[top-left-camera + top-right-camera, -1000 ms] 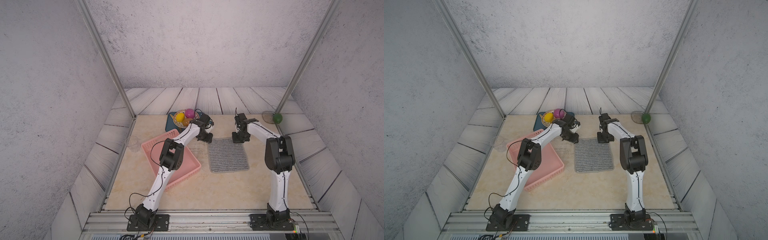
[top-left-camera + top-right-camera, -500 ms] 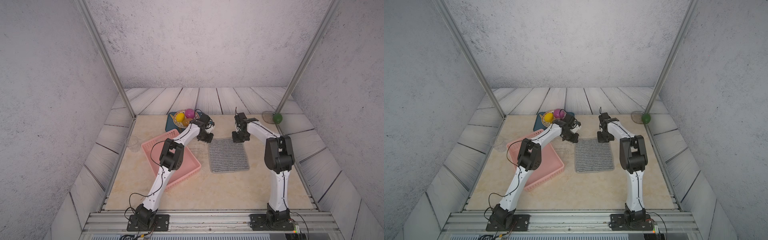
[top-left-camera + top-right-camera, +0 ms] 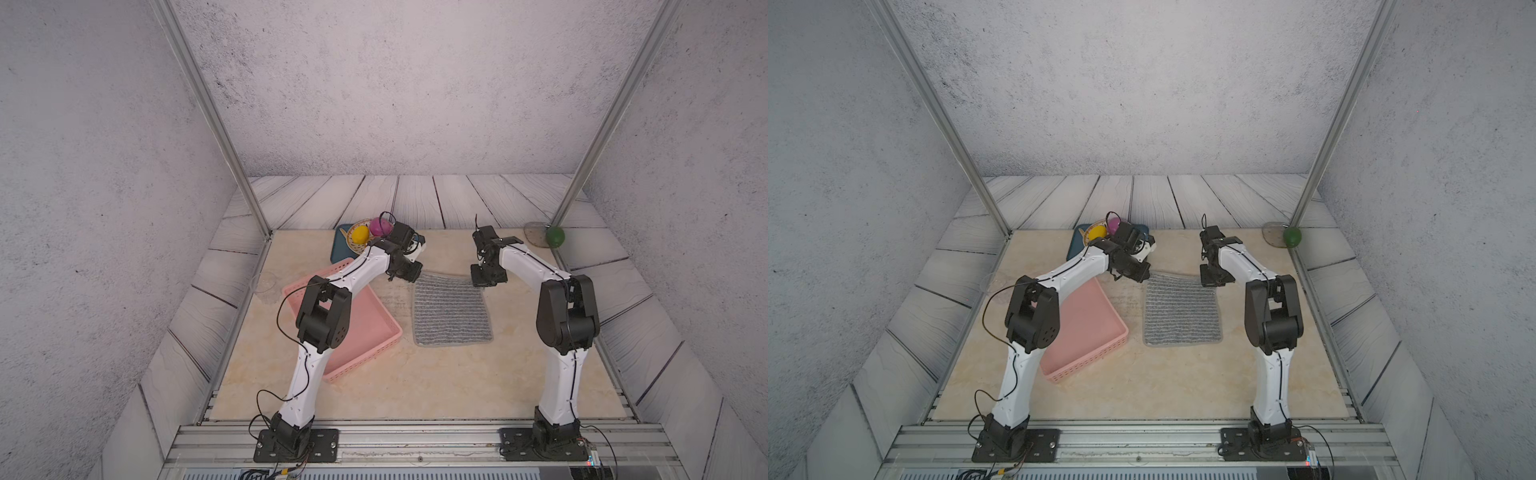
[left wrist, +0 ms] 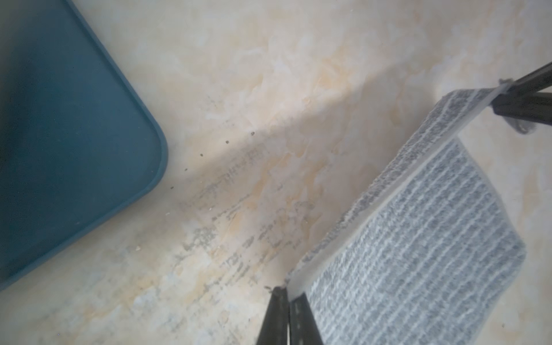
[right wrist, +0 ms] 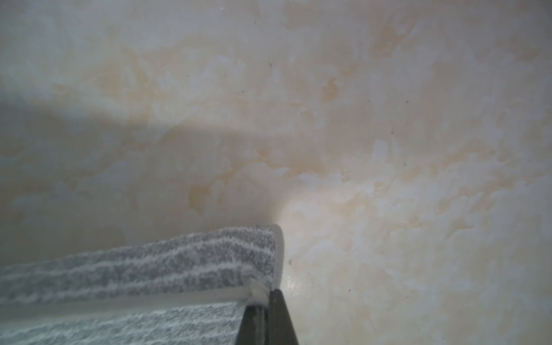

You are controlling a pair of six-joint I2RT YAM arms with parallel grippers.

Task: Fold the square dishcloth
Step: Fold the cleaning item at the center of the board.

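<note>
Nearly square, the dishcloth (image 3: 452, 311) lies stripes crosswise, far edge lifted.

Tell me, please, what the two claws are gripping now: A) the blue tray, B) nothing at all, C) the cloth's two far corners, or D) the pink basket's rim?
C: the left claw and the right claw are each shut on a far corner of the cloth.

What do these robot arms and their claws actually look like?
Two matching arms: the left arm and right arm have smooth white shells and bulky black joints, with a thin black cable running along each. The left gripper and right gripper end in slim, flat black fingers.
</note>
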